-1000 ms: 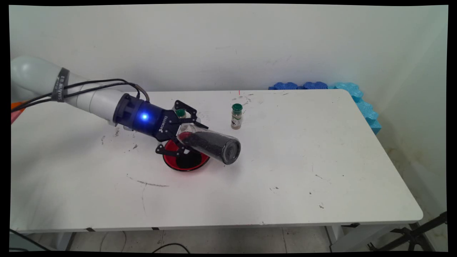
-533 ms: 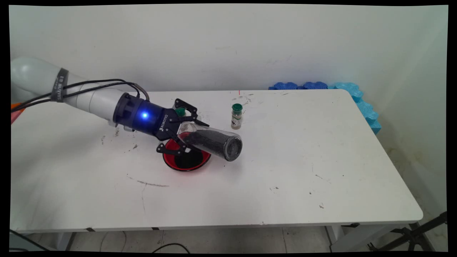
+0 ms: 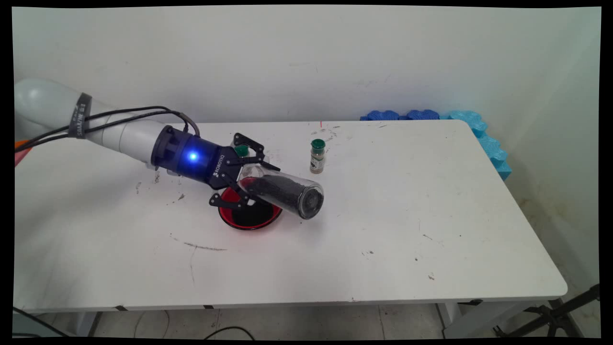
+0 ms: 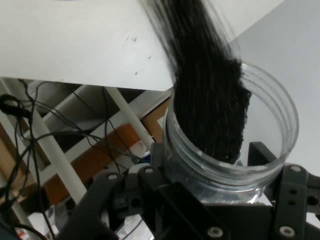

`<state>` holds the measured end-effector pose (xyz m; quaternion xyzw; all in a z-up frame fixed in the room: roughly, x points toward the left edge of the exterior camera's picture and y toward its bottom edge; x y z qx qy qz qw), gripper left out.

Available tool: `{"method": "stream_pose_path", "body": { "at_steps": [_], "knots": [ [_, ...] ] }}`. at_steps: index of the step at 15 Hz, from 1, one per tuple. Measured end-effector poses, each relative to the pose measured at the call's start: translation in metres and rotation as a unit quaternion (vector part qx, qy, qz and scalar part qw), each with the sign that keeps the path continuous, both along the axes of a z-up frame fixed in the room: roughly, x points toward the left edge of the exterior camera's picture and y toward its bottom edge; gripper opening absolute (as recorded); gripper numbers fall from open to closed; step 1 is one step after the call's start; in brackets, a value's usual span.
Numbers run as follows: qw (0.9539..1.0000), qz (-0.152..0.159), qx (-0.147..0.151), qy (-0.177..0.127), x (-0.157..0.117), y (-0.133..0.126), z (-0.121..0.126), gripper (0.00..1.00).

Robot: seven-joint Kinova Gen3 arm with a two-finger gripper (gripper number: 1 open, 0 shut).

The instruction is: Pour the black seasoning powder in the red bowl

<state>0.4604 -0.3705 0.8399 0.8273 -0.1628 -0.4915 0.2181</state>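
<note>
Near side of the white table (image 3: 297, 268) was bare, w/ lots of room out to the front & right edges. Mid-table sat a red bowl (image 3: 249, 215) w/ black stuff in it. Just above it the gripper (image 3: 244, 184) was clamped on a clear jar (image 3: 282, 194) of black grains, tipped on its side. Farther back, apart from the jar, a small green-lid bottle (image 3: 317, 155) stood upright. Blue foam (image 3: 479, 132) lay past the far right edge.
</note>
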Motion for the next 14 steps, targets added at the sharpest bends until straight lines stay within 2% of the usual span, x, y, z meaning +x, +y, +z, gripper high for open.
{"method": "stream_pose_path", "body": {
  "at_steps": [7,12,14],
  "knots": [
    [0.9975,-0.034,-0.057,-0.026,0.0032,-0.003,0.0011,0.0],
    [0.9895,-0.07,-0.115,-0.052,0.0065,-0.0049,0.0041,0.0],
    [0.9839,-0.088,-0.141,-0.064,0.0085,-0.0059,0.0063,0.0]
  ]
}}
